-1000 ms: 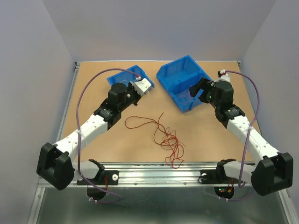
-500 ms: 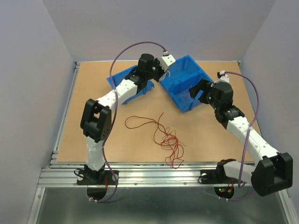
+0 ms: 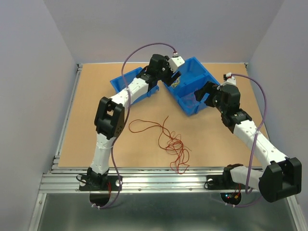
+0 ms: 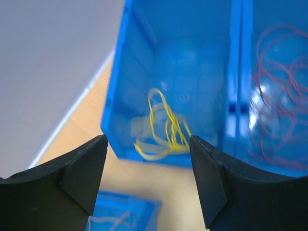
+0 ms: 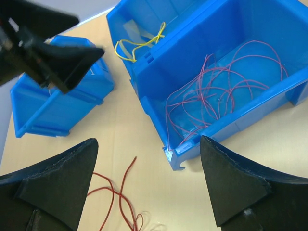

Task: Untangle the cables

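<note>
While the left gripper (image 4: pixel 148 144) hangs open over the blue bin (image 3: pixel 190 67) at 12 o'clock, the yellow wire (image 4: pixel 163 127) lies inside it; red wires (image 3: pixel 174 147) lie tangled at 6 o'clock. Right gripper (image 5: pixel 149 144) open, empty. Advise a straight lift clear of loops.

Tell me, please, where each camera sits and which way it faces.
Top external: above, behind the bases, looking down on the table; both arms show.
Left wrist: on the left hand, looking into the blue bin; fingers show.
Right wrist: on the right hand, overlooking that bin; fingers show.
Shared: both wrist views show the yellow cable.
</note>
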{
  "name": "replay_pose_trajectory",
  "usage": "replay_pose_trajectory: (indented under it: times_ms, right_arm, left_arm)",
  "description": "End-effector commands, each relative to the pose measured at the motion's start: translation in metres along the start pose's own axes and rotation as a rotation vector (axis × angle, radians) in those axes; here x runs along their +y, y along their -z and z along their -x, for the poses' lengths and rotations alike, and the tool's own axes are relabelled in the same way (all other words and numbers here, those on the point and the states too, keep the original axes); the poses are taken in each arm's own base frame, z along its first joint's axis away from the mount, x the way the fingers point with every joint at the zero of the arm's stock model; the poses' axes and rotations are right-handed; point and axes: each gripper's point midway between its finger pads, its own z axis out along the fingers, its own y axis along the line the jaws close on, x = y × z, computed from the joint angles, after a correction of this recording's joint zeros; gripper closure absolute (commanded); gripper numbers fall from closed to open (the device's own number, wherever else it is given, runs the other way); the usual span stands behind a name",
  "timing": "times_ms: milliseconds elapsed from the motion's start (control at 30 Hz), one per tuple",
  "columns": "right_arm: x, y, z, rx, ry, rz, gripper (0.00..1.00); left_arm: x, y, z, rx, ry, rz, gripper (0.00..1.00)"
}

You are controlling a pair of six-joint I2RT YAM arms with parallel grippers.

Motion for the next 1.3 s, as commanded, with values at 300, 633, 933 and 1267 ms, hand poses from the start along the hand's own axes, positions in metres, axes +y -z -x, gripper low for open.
replay_pose_trajectory:
  times_ms: [300,633,933,1267]
  right_arm:
    - [0.013,0.006,0.011,-0.053,0.015,0.062,0.09]
    - [0.012,0.002,0.007,-0.037,0.036,0.064,0.09]
    - [0.026,0.005,0.004,-0.004,0.056,0.139,0.09]
    - [0.030,0.000,-0.002,0.029,0.052,0.162,0.10]
  left_arm:
    - [-0.061,0.196,0.022,-0.092,-0.143,-0.110,0.17]
    - [-0.177,0.244,-0.078,-0.102,-0.316,-0.455,0.01]
    - [-0.210,0.250,-0.095,-0.187,-0.361,-0.447,0.01]
    - [-0.220,0.225,-0.106,-0.067,-0.283,-0.454,0.06]
